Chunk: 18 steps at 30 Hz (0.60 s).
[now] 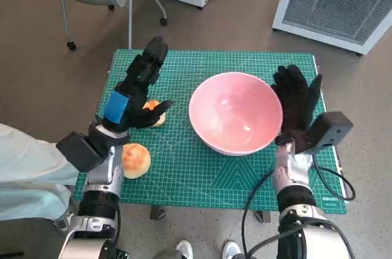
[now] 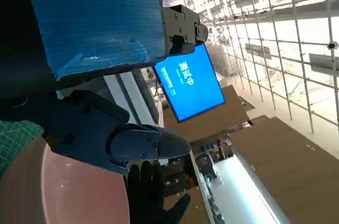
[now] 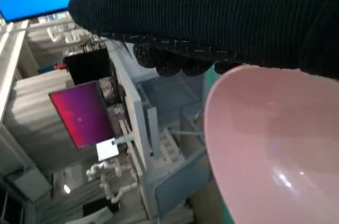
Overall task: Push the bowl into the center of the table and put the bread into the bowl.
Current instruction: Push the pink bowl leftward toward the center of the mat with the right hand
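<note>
Bowl (image 1: 236, 114), pink and wide, sits on the green cutting mat (image 1: 184, 173) right of the middle of the head frame, its hollow showing only a few glints of light. Just right of it the right hand (image 1: 298, 103) in its black glove stands flat against the bowl's right rim, fingers (image 1: 288, 78) straight and close together, pointing toward the top of the frame; they hold nothing. The right wrist view shows the same glove (image 3: 212, 17) as a dark band with the bowl's pink rim (image 3: 275, 144) directly beneath it, touching or very nearly so.

Two pieces of bread lie left of the bowl on the mat. One bread roll (image 1: 136, 160) lies at lower left, beside the left forearm, untouched. The other bread piece (image 1: 156, 112) sits higher, partly hidden under the left hand (image 1: 138, 90). That hand, with blue tape on its back, reaches up the frame with its fingers (image 1: 153, 54) stretched out and apart; its thumb crosses in front of the hidden bread, and I cannot say for certain whether it presses the bread or only hovers over it. Both breads lie outside the bowl.

A wheeled chair base (image 1: 116, 2) and two white ventilated cabinets (image 1: 331, 5) stand on the brown floor past the worktop.
</note>
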### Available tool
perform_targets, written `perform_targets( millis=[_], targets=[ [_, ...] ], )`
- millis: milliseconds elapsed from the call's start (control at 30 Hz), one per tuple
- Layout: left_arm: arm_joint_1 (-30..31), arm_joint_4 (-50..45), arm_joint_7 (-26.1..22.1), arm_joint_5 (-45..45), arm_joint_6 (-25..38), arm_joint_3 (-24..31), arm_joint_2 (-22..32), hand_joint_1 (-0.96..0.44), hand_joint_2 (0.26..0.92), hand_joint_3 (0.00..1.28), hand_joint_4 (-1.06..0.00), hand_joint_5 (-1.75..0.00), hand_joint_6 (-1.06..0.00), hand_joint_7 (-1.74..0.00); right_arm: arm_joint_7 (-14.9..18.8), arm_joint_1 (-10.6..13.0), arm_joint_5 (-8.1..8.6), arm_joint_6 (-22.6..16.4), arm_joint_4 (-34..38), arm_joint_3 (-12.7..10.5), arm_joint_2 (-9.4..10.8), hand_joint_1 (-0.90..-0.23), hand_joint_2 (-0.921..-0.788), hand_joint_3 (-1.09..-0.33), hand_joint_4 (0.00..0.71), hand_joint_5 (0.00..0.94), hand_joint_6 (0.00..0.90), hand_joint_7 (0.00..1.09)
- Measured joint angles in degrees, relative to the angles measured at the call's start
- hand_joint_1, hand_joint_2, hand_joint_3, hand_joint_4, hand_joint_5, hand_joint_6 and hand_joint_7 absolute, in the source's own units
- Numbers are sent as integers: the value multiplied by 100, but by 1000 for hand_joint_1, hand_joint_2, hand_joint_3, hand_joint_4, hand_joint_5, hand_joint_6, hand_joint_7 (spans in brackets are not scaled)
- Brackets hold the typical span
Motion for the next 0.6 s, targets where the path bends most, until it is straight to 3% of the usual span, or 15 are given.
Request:
perform_targets(
  millis=[600],
  targets=[
    [118,-78,180,189,-35,3,33,-581,921,310,-71,-2,-139,-8,-93,-179,-60,463,126,57,62,-534,-921,-773,357,6,279,378]
  ],
)
